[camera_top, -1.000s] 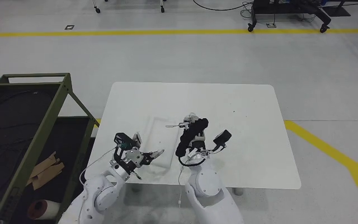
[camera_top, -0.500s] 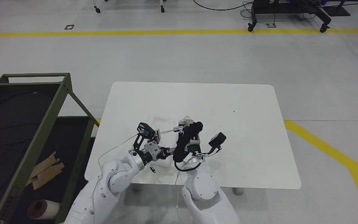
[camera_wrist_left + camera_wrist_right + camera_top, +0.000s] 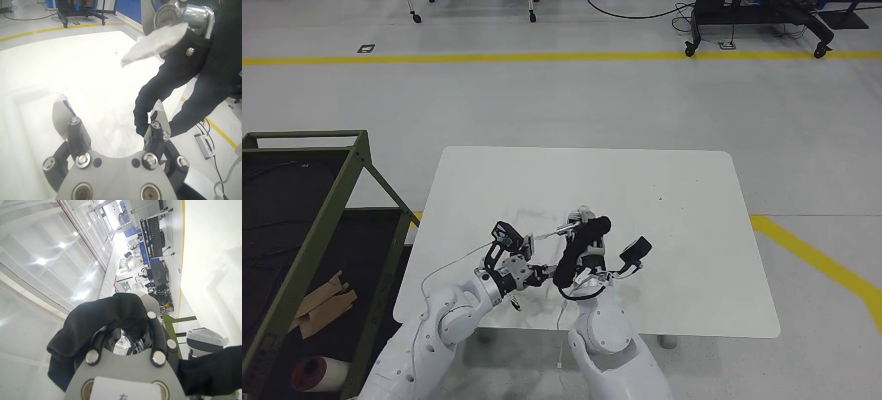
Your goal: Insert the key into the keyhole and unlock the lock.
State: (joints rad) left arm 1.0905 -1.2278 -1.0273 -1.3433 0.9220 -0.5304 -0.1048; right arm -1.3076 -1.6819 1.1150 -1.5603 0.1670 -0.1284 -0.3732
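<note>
Table (image 3: 672, 200): left hand (image 3: 111, 106), spread wide, moved in beside lock (image 3: 194, 11).

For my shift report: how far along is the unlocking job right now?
Done: the right gripper holds the padlock up off the table. In hand: the left gripper hangs open and empty near it. Left: apparently everything with the key, both insertion and turning.

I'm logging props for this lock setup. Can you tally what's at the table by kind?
Grippers: 2, the left gripper open and empty, the right gripper holding the lock above the table
Lock: 1
Table: 1
Total: 4
</note>
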